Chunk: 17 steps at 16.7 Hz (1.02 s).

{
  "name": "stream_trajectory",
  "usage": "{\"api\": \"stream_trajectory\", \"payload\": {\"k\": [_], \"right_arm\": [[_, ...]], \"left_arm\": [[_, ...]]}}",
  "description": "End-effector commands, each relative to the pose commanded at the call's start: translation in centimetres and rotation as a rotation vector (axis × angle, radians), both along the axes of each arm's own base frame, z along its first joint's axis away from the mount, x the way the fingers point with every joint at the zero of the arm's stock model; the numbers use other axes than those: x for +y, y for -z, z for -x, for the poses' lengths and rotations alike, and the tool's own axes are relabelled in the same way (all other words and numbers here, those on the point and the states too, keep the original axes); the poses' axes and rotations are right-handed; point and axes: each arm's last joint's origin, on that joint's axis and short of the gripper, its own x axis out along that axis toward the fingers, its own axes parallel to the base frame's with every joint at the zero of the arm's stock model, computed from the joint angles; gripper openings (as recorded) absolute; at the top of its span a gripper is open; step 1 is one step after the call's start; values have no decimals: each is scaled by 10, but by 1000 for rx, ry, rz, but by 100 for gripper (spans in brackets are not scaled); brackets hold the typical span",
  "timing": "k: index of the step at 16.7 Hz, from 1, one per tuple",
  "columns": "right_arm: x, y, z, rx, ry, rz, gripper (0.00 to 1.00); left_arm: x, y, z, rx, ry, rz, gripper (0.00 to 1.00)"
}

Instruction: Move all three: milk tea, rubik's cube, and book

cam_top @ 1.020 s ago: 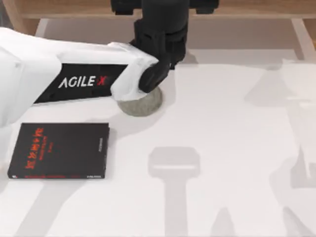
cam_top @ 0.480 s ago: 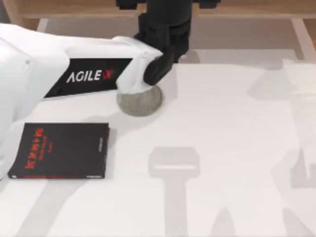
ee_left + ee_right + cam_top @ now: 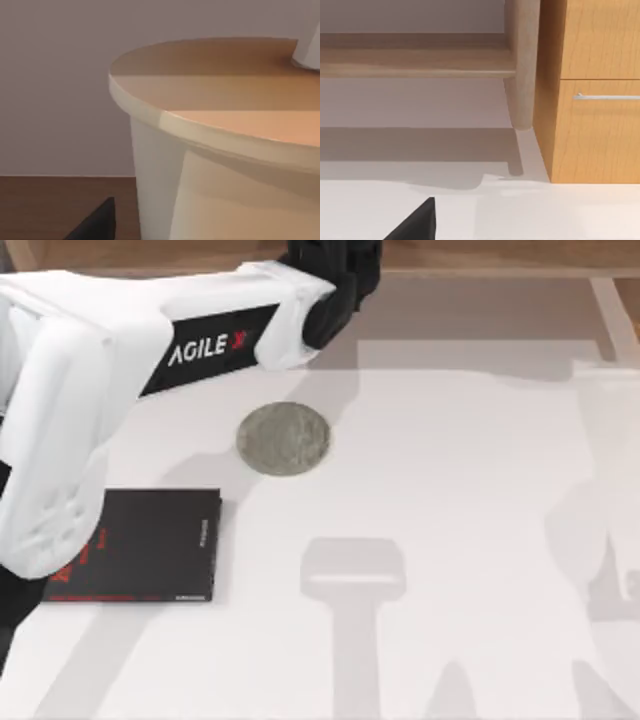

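Observation:
The milk tea (image 3: 225, 150) looms close in the left wrist view as a tan cup with an orange-tan lid and a white straw (image 3: 307, 50) at its rim. My left gripper (image 3: 335, 280) is open near it, raised near the table's far edge, and the arm hides the cup from above. The rubik's cube is out of view. My right arm stays parked at the right, its wrist view facing a wooden cabinet (image 3: 595, 100).
A flat round grey coaster (image 3: 283, 438) lies bare on the white table (image 3: 450, 490), left of centre. A thin black book (image 3: 150, 545) lies at the front left, partly under my left arm. A wooden ledge runs along the far side.
My left arm has risen and reached out past the far edge toward the milk tea, uncovering the grey coaster it stood over. Its elbow now overlaps the black book.

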Motion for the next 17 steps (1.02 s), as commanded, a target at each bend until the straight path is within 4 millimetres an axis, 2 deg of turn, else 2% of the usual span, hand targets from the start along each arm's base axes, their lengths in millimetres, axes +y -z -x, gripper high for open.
{"api": "stream_trajectory", "payload": {"k": [5,17], "right_arm": [[0,0,0,0,0,0,100],[0,0,0,0,0,0,100]], "left_arm": [[1,0,-3,1,0,0,100],[1,0,-3,1,0,0,10]]}}
